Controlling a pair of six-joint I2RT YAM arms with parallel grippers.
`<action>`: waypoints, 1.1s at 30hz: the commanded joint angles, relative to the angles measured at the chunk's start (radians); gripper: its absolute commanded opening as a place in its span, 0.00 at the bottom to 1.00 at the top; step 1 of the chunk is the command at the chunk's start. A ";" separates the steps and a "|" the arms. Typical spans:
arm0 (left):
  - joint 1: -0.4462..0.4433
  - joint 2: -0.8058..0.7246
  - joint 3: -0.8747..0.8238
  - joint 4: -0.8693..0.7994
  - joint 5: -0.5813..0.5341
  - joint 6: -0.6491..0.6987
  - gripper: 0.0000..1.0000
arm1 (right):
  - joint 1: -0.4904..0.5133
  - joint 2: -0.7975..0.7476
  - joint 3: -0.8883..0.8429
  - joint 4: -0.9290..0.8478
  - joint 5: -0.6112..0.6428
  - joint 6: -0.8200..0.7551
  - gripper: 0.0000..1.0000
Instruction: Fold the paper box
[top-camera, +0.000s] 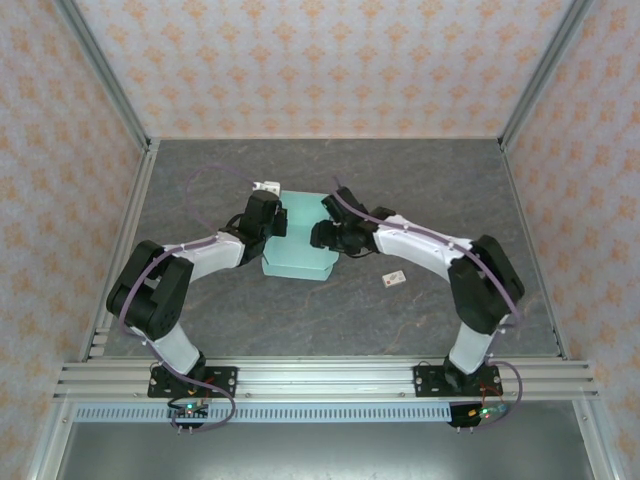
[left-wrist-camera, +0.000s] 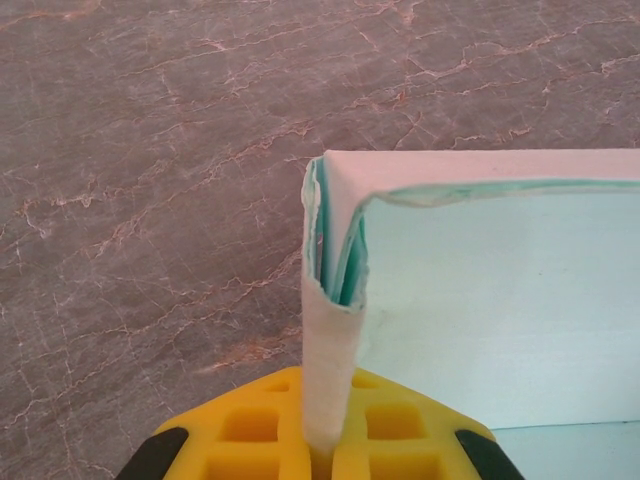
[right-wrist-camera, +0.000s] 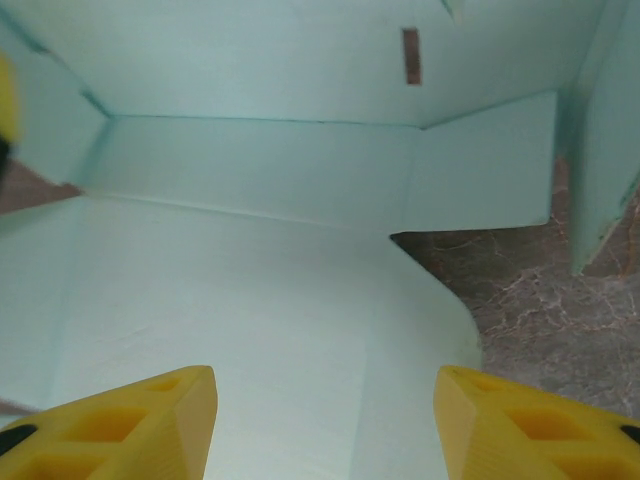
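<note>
The paper box (top-camera: 298, 250) lies mid-table as a pale mint-green, partly raised sheet. My left gripper (top-camera: 272, 222) is at its left side, and in the left wrist view that gripper (left-wrist-camera: 333, 452) is shut on the box's (left-wrist-camera: 480, 310) upright folded side wall, the card pinched between the yellow fingers (left-wrist-camera: 400, 440). My right gripper (top-camera: 325, 233) is over the box's right side. It stands open (right-wrist-camera: 325, 430) above the flat base panel (right-wrist-camera: 250, 300), nothing between its fingertips (right-wrist-camera: 140, 420). The back wall is raised and has a small slot (right-wrist-camera: 411, 55). A corner flap (right-wrist-camera: 485, 170) stands at the right.
A tiny white tag with a red mark (top-camera: 394, 279) lies on the grey marble table (top-camera: 450, 190) to the right of the box. A small white part (top-camera: 266, 186) sits on the left gripper. Metal frame posts and patterned walls ring the table.
</note>
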 joint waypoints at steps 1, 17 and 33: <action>-0.008 -0.039 0.020 -0.019 -0.006 -0.016 0.00 | -0.004 0.020 0.043 0.014 0.086 0.012 0.59; -0.007 -0.054 0.013 -0.017 -0.002 -0.014 0.00 | -0.045 0.087 0.060 0.053 0.157 0.077 0.58; -0.007 -0.052 0.012 -0.014 0.008 -0.016 0.00 | -0.051 0.120 0.094 0.095 0.132 -0.010 0.49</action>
